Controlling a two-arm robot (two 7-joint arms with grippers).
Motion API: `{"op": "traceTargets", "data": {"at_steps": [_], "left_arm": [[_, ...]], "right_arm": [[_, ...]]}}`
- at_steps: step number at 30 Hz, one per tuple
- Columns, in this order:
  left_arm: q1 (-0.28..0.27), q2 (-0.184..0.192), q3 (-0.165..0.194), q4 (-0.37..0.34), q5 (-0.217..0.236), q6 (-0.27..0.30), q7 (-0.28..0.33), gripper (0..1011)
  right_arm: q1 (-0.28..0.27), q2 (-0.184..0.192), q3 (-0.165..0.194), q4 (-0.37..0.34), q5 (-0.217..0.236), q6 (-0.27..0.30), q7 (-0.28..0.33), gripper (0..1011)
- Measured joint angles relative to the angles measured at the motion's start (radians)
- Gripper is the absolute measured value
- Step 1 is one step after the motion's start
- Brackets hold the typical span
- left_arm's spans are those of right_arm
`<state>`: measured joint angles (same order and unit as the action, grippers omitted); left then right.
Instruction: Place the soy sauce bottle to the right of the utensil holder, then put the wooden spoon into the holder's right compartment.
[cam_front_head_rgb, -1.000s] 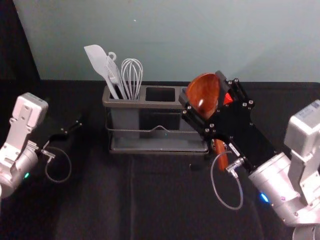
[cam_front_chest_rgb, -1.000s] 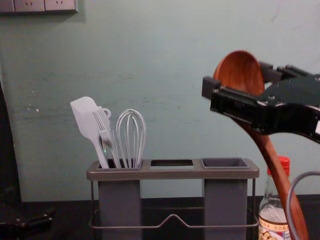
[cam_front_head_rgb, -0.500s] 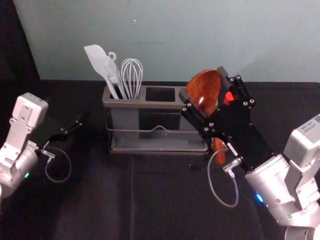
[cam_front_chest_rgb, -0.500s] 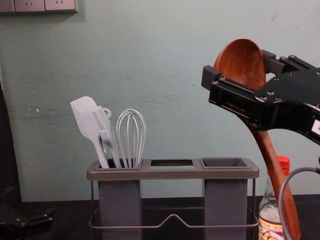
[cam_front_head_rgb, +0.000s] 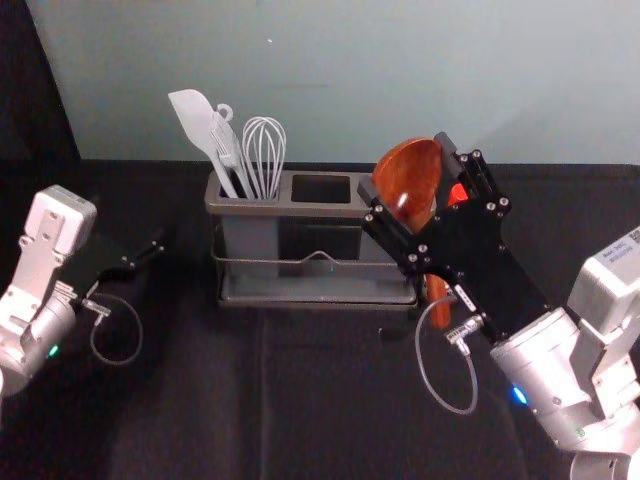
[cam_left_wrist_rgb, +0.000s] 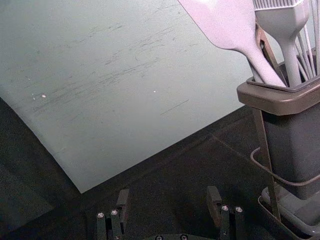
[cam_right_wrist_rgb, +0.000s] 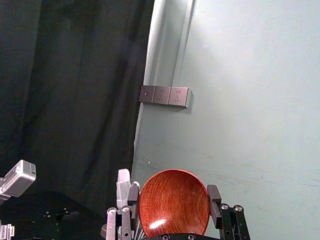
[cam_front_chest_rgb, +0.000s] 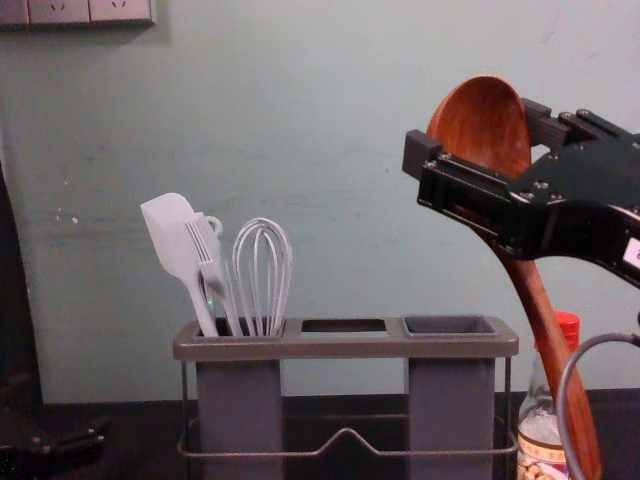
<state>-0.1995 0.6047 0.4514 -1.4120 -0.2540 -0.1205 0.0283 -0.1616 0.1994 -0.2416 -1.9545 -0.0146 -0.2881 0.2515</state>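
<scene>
Spoon (cam_front_chest_rgb: 532, 290) is in the right gripper (cam_front_chest_rgb: 480, 132), clamped across the sides of its wooden bowl. Handle hangs below the gripper, slanting toward the robot's right, in front of the soy sauce bottle (cam_front_chest_rgb: 541, 428). Utensil holder (cam_front_chest_rgb: 346, 347) is below and to the left of the gripper, right compartment (cam_front_chest_rgb: 450, 325) nearest and unfilled. Left gripper (cam_left_wrist_rgb: 168, 196) sits parked well off to the right one's left, fingers apart.

Handling guess: light, stiff, not fragile, but the bowl looks polished and curved (shiny spot on it), so it may slip or pivot if the handle knocks the rim or bottle. Bowl's widest part is a decent hold, since it leaves the handle free to go in first; slant probably needs straightening over the compartment.
</scene>
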Motion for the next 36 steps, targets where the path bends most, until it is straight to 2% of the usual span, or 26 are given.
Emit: {"op": "traceTargets", "data": {"at_steps": [5,10,12,13,16,23,31,36], "left_arm": [[0.0,0.0,0.0,0.0,0.0,0.0,0.0,1000],[0.0,0.0,0.0,0.0,0.0,0.0,0.0,1000],[0.0,0.0,0.0,0.0,0.0,0.0,0.0,1000],[0.0,0.0,0.0,0.0,0.0,0.0,0.0,1000],[0.0,0.0,0.0,0.0,0.0,0.0,0.0,1000],[0.0,0.0,0.0,0.0,0.0,0.0,0.0,1000],[0.0,0.0,0.0,0.0,0.0,0.0,0.0,1000],[0.0,0.0,0.0,0.0,0.0,0.0,0.0,1000]], "right_arm": [[0.012,0.002,-0.001,0.0,0.01,0.004,0.0,836],[0.066,0.002,-0.002,0.013,0.031,0.023,0.0,837],[0.121,0.002,-0.004,0.039,0.039,0.04,0.002,837],[0.121,0.002,-0.004,0.039,0.039,0.04,0.002,836],[0.196,-0.002,-0.01,0.091,0.064,0.048,0.016,836],[0.31,-0.025,-0.014,0.199,0.126,0.041,0.032,836],[0.391,-0.062,-0.013,0.306,0.169,0.008,0.027,837],[0.433,-0.093,-0.006,0.391,0.191,-0.057,0.023,837]]}}
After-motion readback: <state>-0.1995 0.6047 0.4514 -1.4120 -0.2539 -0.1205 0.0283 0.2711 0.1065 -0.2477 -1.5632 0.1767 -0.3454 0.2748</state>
